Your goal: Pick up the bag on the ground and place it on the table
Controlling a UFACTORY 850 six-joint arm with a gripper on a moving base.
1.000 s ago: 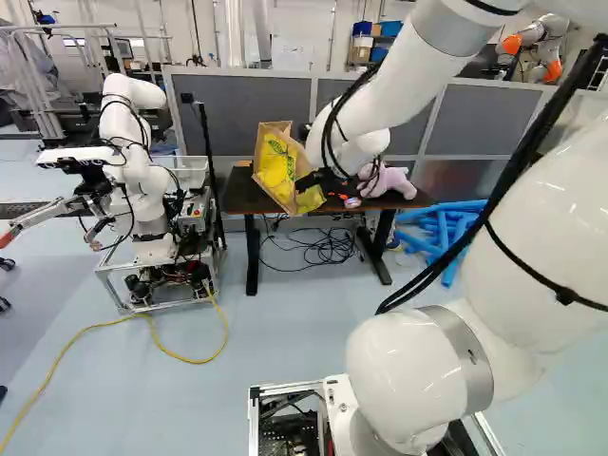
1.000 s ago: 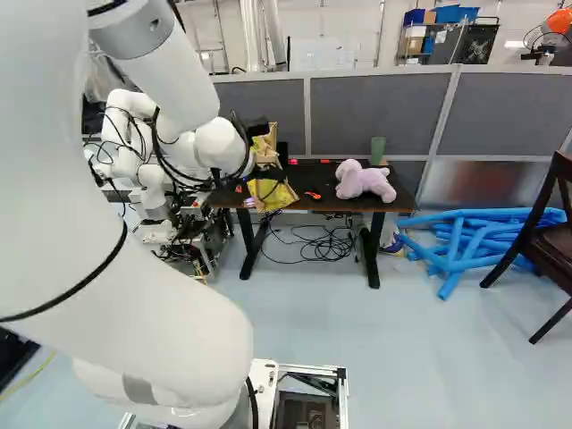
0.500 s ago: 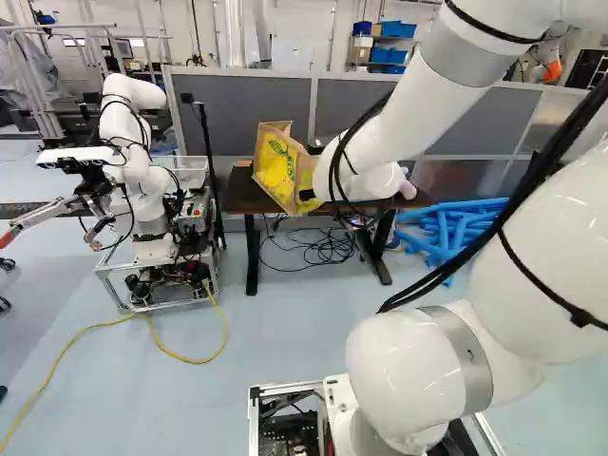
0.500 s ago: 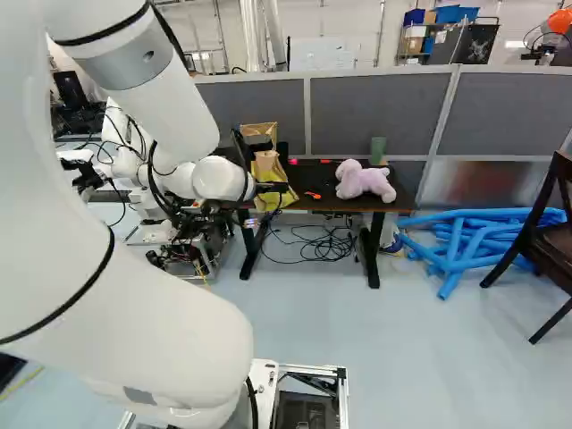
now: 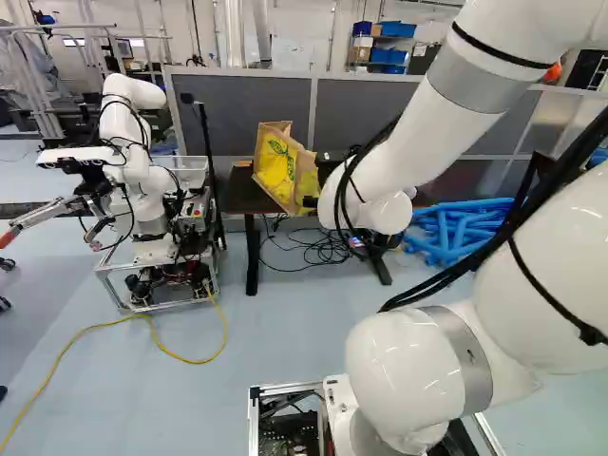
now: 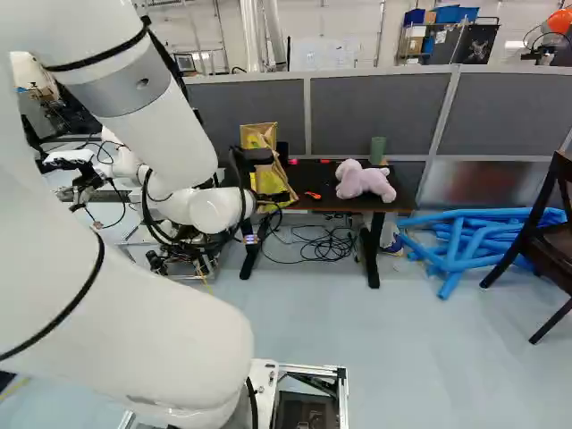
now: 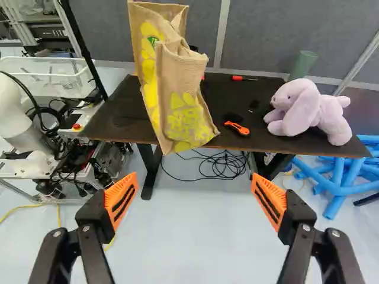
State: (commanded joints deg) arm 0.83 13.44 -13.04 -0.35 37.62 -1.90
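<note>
My gripper [image 6: 271, 197] is in front of the table in the right base view, partly hidden by the wrist. In the wrist view the gripper [image 7: 194, 180] is open, its orange pads wide apart with nothing between them. The tan and yellow bag [image 7: 177, 100] stands tilted on the dark table [image 7: 118, 115], ahead of the fingers and apart from them; its lower corner reaches the near edge. In the left base view the bag [image 5: 277, 169] is at the table's left part, its right side partly behind the arm.
A pink plush toy [image 7: 308, 112], an orange cutter [image 7: 237, 128] and a green cup [image 7: 303, 64] are on the table. Cables [image 7: 222, 165] lie beneath it. Blue tubes [image 6: 474, 237] and a chair [image 6: 550, 241] stand right. Another robot [image 5: 133, 171] is left of the table.
My arm has drawn back from the bag, its wrist shifting right in the left base view and now covering the plush toy there. The bag and the base have stayed put.
</note>
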